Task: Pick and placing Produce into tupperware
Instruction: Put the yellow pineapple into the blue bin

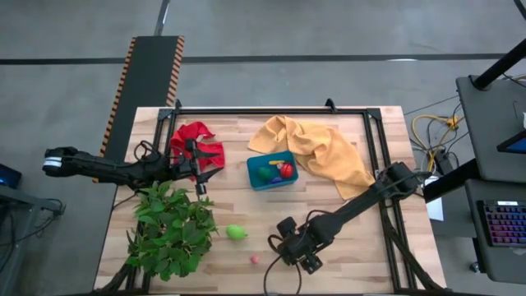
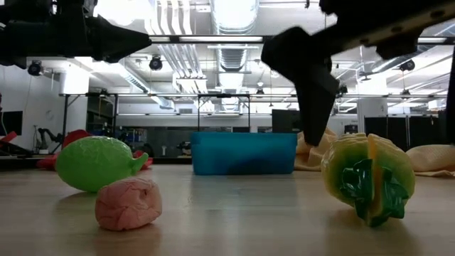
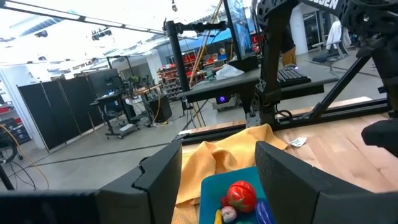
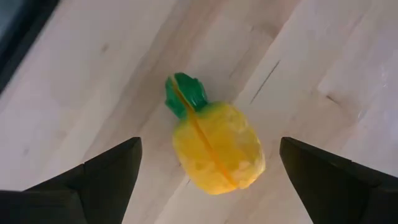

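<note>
Tupperware [image 1: 272, 170] at table centre holds a few produce pcs already. I've got R gripper [image 4: 205, 180] spread wide over yellow pineapple [image 4: 214, 146], 6 o'clock of tub. Green fruit [image 1: 237, 233], pink pc [image 1: 255, 258] left, ~7 o'clock. L gripper [image 3: 217, 168] idle, part-open, empty.

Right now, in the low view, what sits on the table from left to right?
Light green fruit → pink piece → teal container → yellow pineapple, with the right gripper open just above it.
</note>
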